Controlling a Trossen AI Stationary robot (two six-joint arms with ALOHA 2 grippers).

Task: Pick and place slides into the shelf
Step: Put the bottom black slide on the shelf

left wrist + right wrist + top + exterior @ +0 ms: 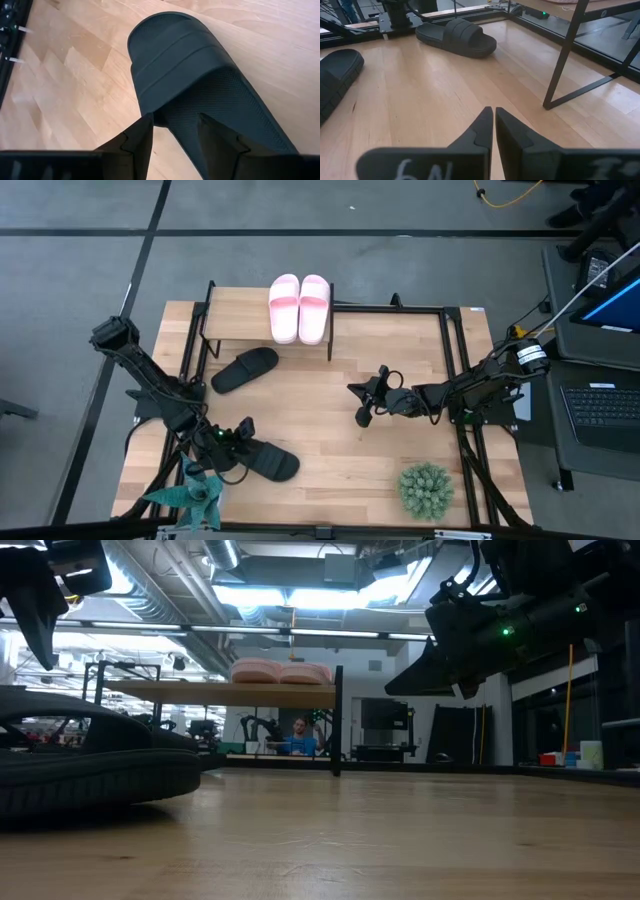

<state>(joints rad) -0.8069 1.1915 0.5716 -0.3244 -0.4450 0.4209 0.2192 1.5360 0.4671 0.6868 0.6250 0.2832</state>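
The pale pink pair (300, 308) (280, 671) lies side by side, soles down, on the shelf's plank (235, 315) (220, 692) at the table's far side. One black slide (245, 368) (455, 37) lies on the table in front of the shelf. The other black slide (272, 461) (200, 85) lies near the near-left corner. My left gripper (238, 438) (175, 145) is open at that slide's heel half. One finger is over the footbed and one is outside the side edge. My right gripper (363, 416) (494, 120) is shut at mid-table and holds nothing. My left gripper straddles the near black slide's side edge (167, 122) behind the strap, slanting down from the table's left. One finger (220, 150) is over the footbed and the other (137, 145) over the bare table. I cannot tell whether either finger touches the slide, which lies flat on the table.
A spiky potted plant (195, 495) stands at the near-left corner and a round green plant (427, 488) near the near-right corner. A black metal frame (450, 360) borders the table. The shelf's black leg (565, 55) stands ahead of my right gripper. A person (298, 735) sits far behind.
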